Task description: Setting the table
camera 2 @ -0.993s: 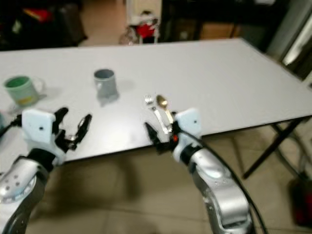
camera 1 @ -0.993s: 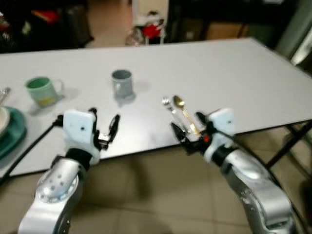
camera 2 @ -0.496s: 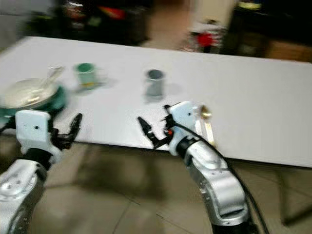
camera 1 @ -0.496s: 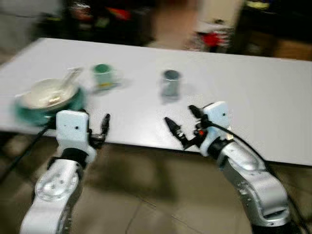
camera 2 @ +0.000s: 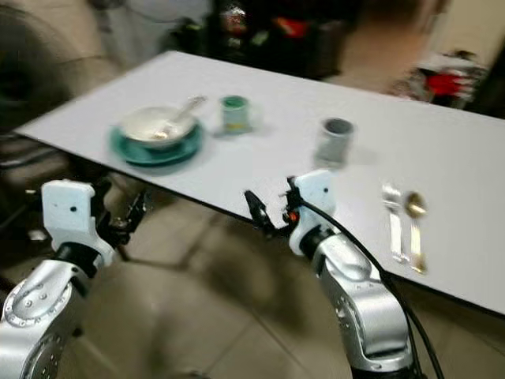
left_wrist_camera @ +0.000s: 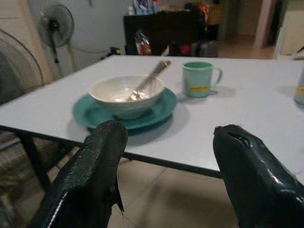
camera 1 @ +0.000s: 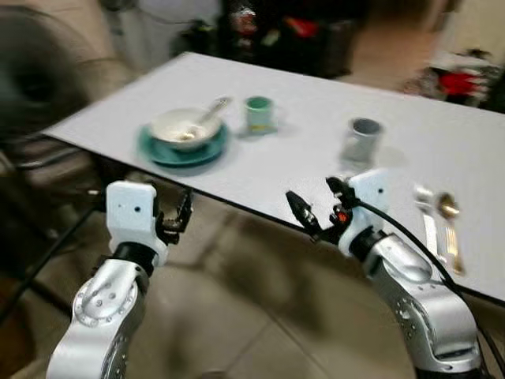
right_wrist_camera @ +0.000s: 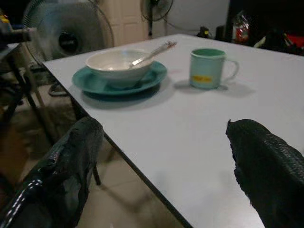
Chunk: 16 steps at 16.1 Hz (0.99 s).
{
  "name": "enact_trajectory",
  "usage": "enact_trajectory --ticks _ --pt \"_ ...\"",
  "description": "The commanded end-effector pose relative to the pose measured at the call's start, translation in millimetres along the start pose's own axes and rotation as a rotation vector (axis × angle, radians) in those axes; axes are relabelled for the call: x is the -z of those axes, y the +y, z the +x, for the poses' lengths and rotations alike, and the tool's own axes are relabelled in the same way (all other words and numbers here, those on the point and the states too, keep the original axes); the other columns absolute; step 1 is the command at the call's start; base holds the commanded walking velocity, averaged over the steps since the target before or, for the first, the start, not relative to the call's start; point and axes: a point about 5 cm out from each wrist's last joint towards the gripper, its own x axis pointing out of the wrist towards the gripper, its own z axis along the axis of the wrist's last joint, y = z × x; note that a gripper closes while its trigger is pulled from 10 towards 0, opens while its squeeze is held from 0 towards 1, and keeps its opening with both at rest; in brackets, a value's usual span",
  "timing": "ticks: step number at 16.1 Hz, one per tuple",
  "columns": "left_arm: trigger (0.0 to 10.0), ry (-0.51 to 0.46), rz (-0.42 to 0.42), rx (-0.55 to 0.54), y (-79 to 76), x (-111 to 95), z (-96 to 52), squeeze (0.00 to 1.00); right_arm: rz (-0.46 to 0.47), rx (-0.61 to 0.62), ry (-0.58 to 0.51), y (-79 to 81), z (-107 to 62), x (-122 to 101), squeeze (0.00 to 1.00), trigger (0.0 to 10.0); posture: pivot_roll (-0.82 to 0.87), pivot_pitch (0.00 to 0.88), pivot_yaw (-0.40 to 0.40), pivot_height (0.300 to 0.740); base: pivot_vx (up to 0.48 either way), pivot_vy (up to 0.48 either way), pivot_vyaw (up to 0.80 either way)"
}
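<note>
A white bowl (camera 1: pixel 181 126) with a spoon in it sits on a teal plate (camera 1: pixel 160 151) near the left end of the white table (camera 1: pixel 300 162). Beside it stands a green mug (camera 1: pixel 258 114), and further right a grey cup (camera 1: pixel 362 140). A fork (camera 1: pixel 428 223) and a gold spoon (camera 1: pixel 450 225) lie side by side at the right. My left gripper (camera 1: pixel 173 216) is open and empty, in front of the table's front edge before the plate. My right gripper (camera 1: pixel 311 191) is open and empty at the front edge, before the grey cup. Both wrist views look across the table at the bowl (left_wrist_camera: pixel 124 91) and mug (right_wrist_camera: pixel 207 69).
A standing fan (camera 1: pixel 35 51) is off the table's left end, with another fan (left_wrist_camera: pixel 57 21) further back. Dark furniture (camera 1: pixel 284 39) and red items (camera 1: pixel 458 83) stand behind the table. Tiled floor (camera 1: pixel 237 316) lies below the arms.
The camera has swung left, so the plate and bowl came into the picture and the cutlery slid to the right. Both grippers stay open and empty before the table edge.
</note>
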Motion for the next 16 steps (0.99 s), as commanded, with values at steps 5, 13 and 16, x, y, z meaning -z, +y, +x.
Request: enact_trajectory --ticks 5,13,16 --pt "10.0 0.008 0.002 -0.017 4.6 1.7 1.8 0.00 0.045 0.019 -0.023 0.5 1.5 -4.7 0.96 10.0 -0.08 0.000 -0.020 0.740 0.000 0.122 0.48" --pt "10.0 0.010 0.008 0.003 4.0 2.5 6.2 0.00 0.033 0.037 0.002 -1.5 -0.2 -2.0 0.00 10.0 -0.10 0.000 -0.010 0.740 0.000 0.322 0.00" --pt "10.0 0.007 0.009 0.005 4.4 2.3 7.8 0.00 0.031 0.037 0.004 -1.6 0.6 -2.3 0.00 10.0 -0.10 0.000 -0.012 0.740 0.000 0.319 0.00"
